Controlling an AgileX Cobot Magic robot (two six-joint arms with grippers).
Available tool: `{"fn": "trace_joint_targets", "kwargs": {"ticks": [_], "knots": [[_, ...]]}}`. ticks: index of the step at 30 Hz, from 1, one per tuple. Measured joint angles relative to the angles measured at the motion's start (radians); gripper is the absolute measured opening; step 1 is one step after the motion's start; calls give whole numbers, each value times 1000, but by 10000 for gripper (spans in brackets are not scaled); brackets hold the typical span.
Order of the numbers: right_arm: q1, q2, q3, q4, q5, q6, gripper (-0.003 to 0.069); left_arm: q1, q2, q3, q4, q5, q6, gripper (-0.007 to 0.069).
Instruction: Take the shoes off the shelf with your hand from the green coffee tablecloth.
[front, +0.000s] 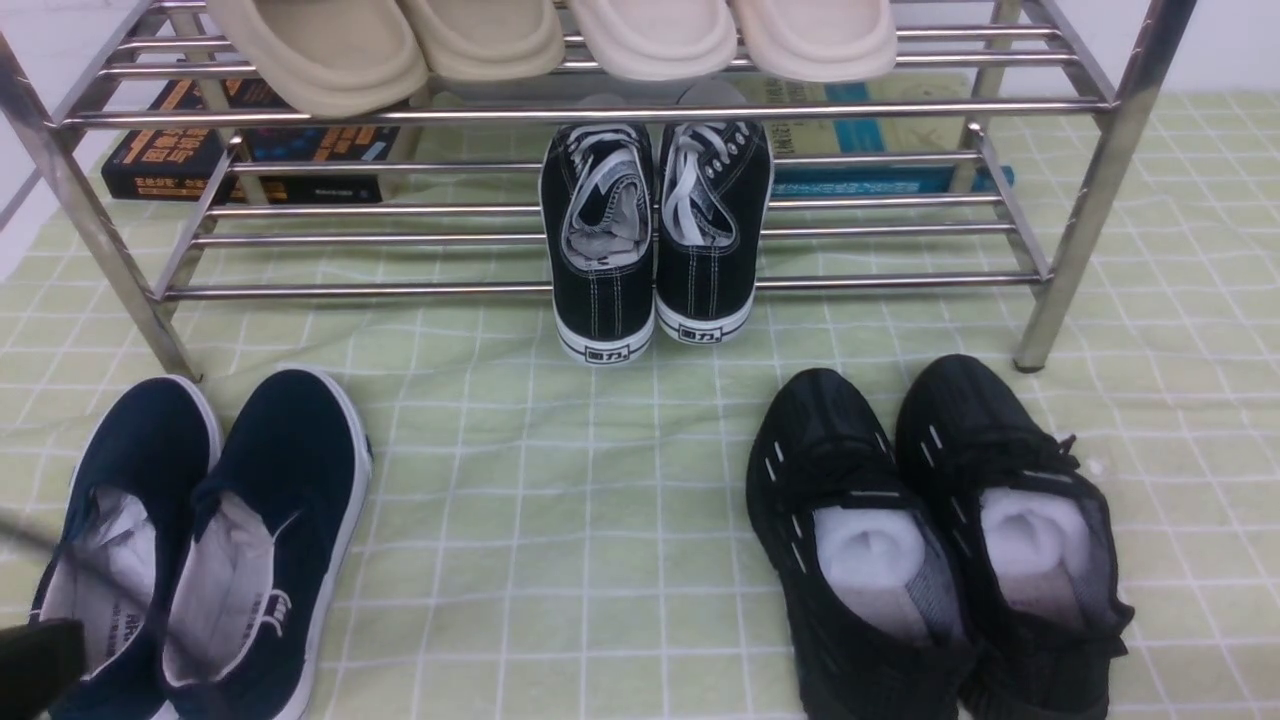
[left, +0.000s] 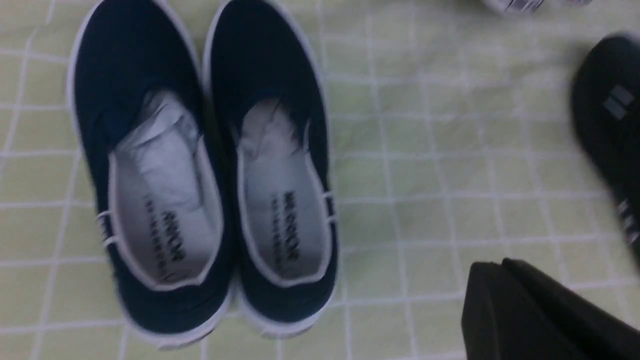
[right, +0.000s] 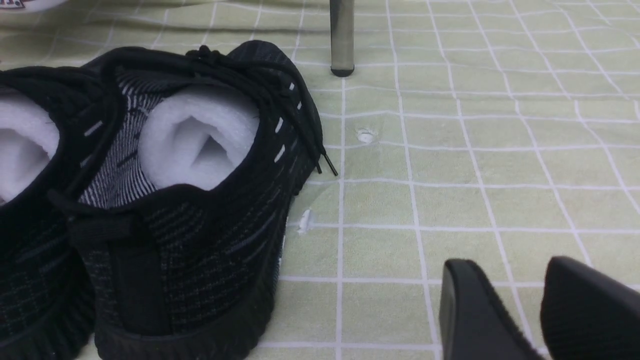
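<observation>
At the near left edge of the green checked tablecloth (front: 560, 520), the left gripper (left: 492, 280) hangs over bare cloth just beside the heels of the navy slip-ons. Its jaws are pressed together with nothing between them, and they do not touch the shoes. In the front view it shows only as a dark shape in the near left corner.

The pair of navy canvas slip-ons (front: 280, 450) lies flat on the cloth, side by side and touching. Their heels face the near edge, their toes point at the rack's front left leg, and crumpled paper fills the toes.

On the near right, the right gripper (right: 507, 265) has its jaws partly open and empty over the cloth, beside the black mesh trainers (front: 840, 440). These also stand on the cloth and are stuffed with white foam.

Farther back stands the silver tube shoe rack (front: 600, 112). Black lace-up sneakers (front: 605, 270) sit on its lower tier, heels over the front rail. Beige slippers (front: 550, 40) lie on the top tier. Books (front: 150, 160) lie on the cloth at the back of the rack.
</observation>
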Motion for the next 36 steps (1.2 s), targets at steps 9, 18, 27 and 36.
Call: {"fn": "trace_joint_targets", "kwargs": {"ticks": [9,18,27,36], "knots": [[0,0,0,1,0,0,237,0,-259,248,-62,-418,-34,1],[0,0,0,1,0,0,237,0,-269,276,-62,-434,-35,9],[0,0,0,1,0,0,237,1,-269,297,-49,-427,-34,17],[0,0,0,1,0,0,237,235,-269,450,12,-468,29,22]]}}
